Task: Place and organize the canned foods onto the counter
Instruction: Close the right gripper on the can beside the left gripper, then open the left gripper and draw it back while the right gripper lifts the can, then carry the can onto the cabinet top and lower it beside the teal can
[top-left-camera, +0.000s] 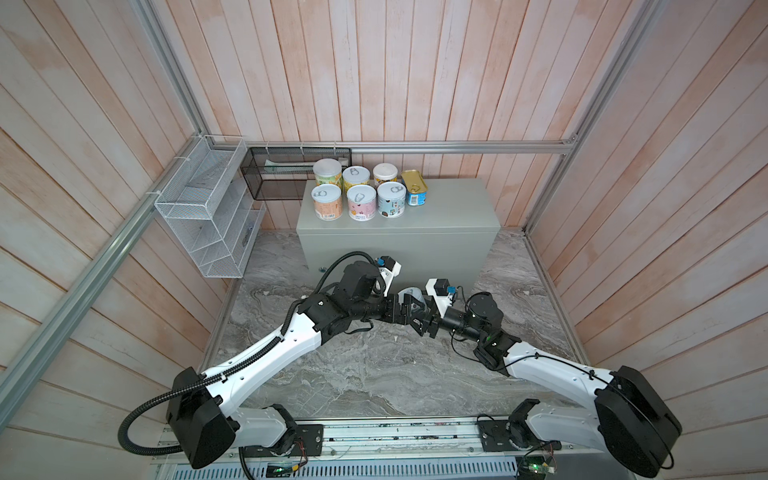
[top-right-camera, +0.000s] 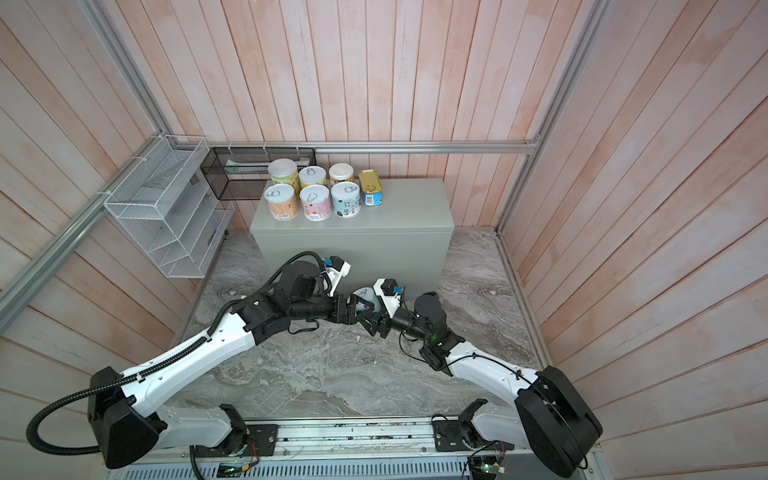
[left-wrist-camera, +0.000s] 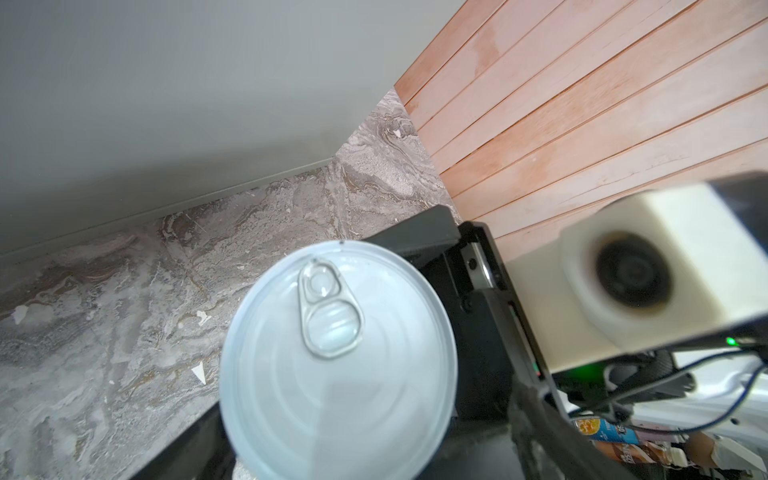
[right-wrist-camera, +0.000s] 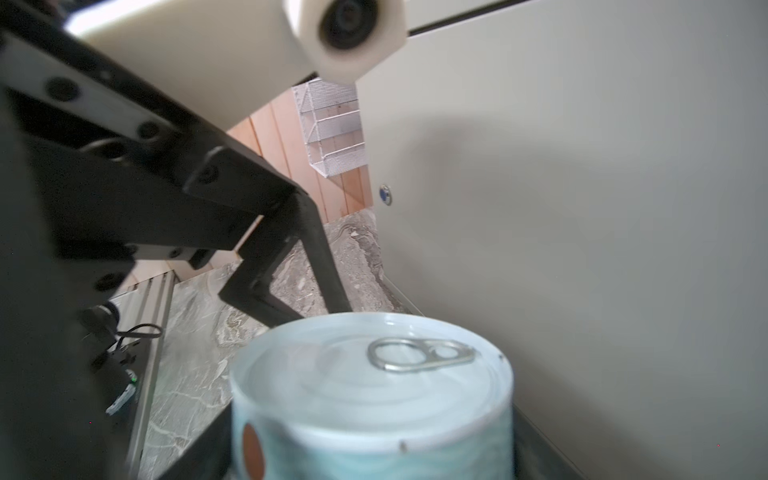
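Note:
Several canned foods stand in two rows at the left of the counter's (top-left-camera: 436, 216) flat top, among them a pink can (top-left-camera: 361, 202) and the gold oblong tin (top-left-camera: 413, 186). In front of the counter, above the stone floor, a pale blue can (top-left-camera: 411, 296) with a pull-tab lid (right-wrist-camera: 419, 353) sits between both grippers. My right gripper (right-wrist-camera: 374, 449) is shut on this can, its fingers hugging the sides. My left gripper (left-wrist-camera: 338, 457) stands open around the same can (left-wrist-camera: 338, 365), and one of its black fingers (right-wrist-camera: 291, 257) reaches down behind the can's far rim.
A white wire basket (top-left-camera: 208, 216) hangs on the left wall. A black mesh basket (top-left-camera: 291, 170) sits behind the counter's left end. The marbled stone floor (top-left-camera: 374, 374) lies between the counter and the front rail (top-left-camera: 374, 434). Wood-panel walls close in both sides.

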